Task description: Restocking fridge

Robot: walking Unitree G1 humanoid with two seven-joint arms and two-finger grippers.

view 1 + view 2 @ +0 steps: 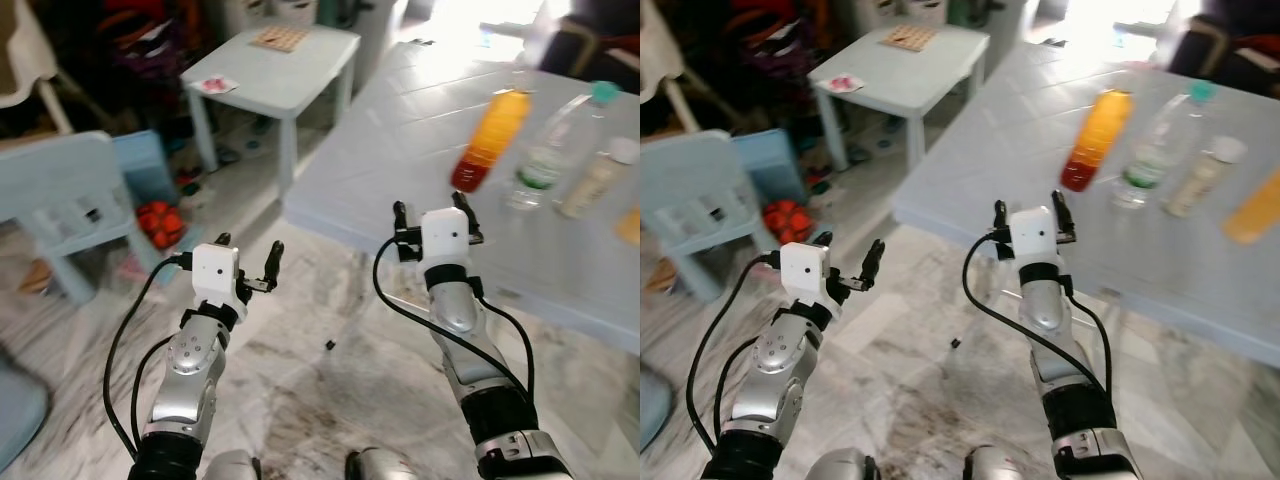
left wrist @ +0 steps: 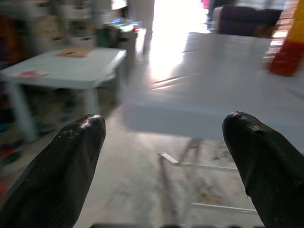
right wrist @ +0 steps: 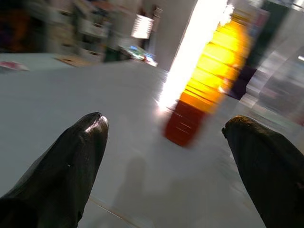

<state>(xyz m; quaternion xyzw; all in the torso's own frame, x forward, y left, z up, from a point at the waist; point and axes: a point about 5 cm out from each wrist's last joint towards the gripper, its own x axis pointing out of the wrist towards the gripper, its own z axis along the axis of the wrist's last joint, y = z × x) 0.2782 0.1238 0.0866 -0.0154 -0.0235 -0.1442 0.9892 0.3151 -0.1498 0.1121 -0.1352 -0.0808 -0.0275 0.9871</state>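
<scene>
Pale desk (image 1: 400, 150) carrying orange bottle (image 1: 489, 140) and clear bottle (image 1: 545, 150). Right tool (image 1: 436, 215) spread open at desk edge; left tool (image 1: 248, 262) open over floor.

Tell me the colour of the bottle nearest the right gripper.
Orange-yellow fading to dark red at the base; the bottle shows best in the right wrist view.

Orange-red juice bottle (image 1: 490, 140), clear water bottle (image 1: 552, 148), upright on pale table (image 1: 400, 150)

No legible text on any bottle label.
</scene>
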